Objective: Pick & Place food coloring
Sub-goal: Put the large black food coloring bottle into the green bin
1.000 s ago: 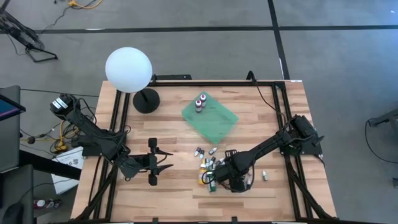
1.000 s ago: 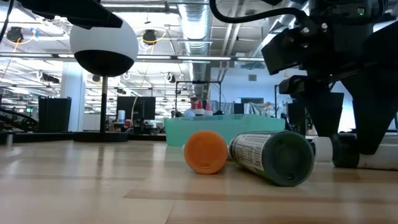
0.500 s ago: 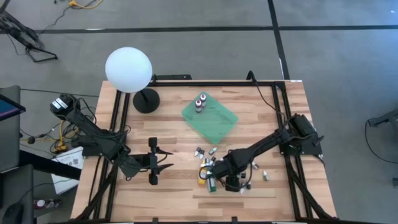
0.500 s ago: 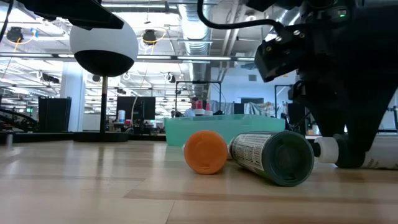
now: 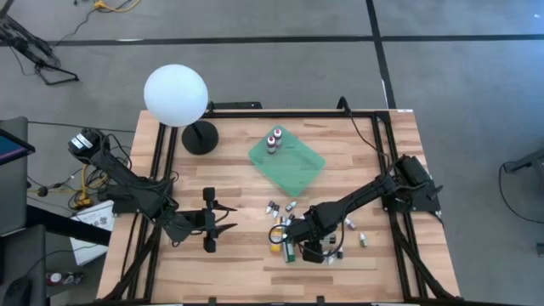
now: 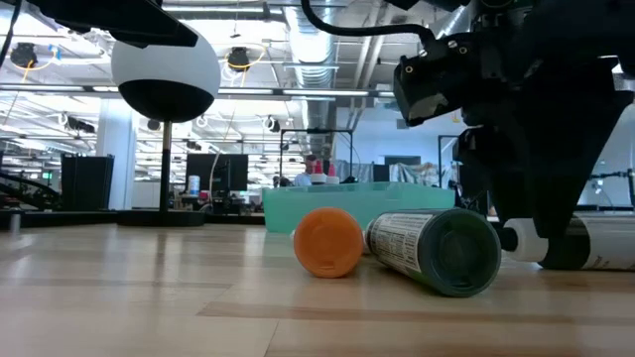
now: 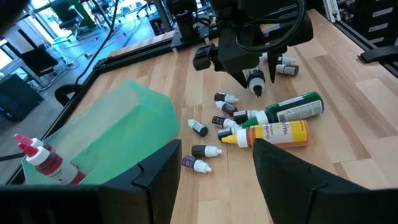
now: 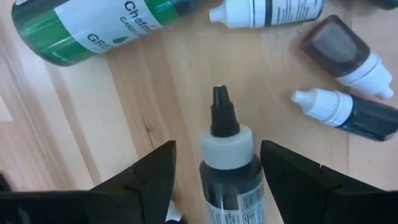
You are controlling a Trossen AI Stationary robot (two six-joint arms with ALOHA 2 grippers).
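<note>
One dark bottle with a black nozzle [image 8: 225, 162] lies between the partly open, empty fingers of the right gripper [image 8: 214, 180] among the scattered food coloring [image 5: 287, 228], so the gripper should close squarely on its body without disturbing nearby bottles.

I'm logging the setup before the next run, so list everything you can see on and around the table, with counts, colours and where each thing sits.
Green tray: one, translucent green, middle of the table toward the far edge.
Red-bodied bottles: two, standing upright in the tray's far corner.
Large green bottle: one, lying flat in the near pile.
Large yellow bottle: one, white cap with a yellow tip, lying beside the green one.
Small dropper bottles: roughly a dozen, mostly dark with white caps, scattered near the pile.
White globe lamp: one, black base, far-left corner.
Left hand: open, empty, waiting near-left.
Right hand: open around a dark white-collared dropper bottle lying on the table.
</note>
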